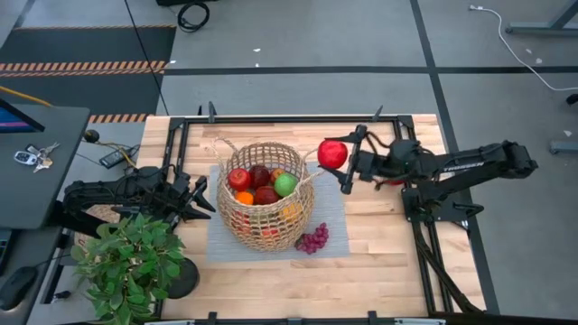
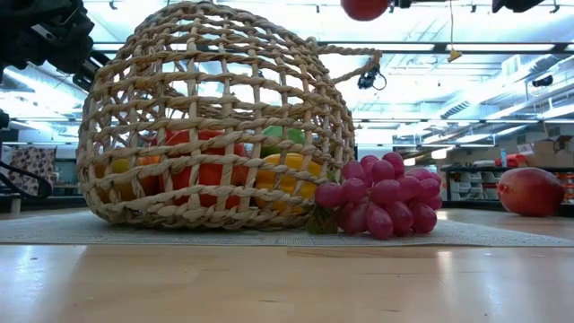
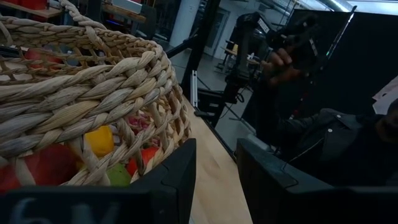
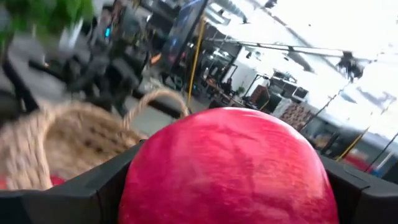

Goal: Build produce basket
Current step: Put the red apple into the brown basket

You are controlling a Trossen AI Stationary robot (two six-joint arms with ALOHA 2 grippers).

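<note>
Right gripper (image 1: 340, 155) clamped wide on red apple (image 1: 331, 153), airborne just beside basket (image 1: 265, 195) rim, right side. Basket on grey mat (image 1: 330, 212), already heaped: apples, orange, green apple.

Risks, my read:
- Release too early: apple clips rim or loop handle, falls to table.
- Drop on pile: apple bounces out.

Grapes (image 1: 312, 239) wait outside, against basket foot. Left gripper (image 1: 197, 200) partly open, holding nothing, just beside basket's left wall; nudge could shift it.

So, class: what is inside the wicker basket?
The basket holds red apples, a green fruit and an orange; the pieces beneath them are mostly covered.
</note>
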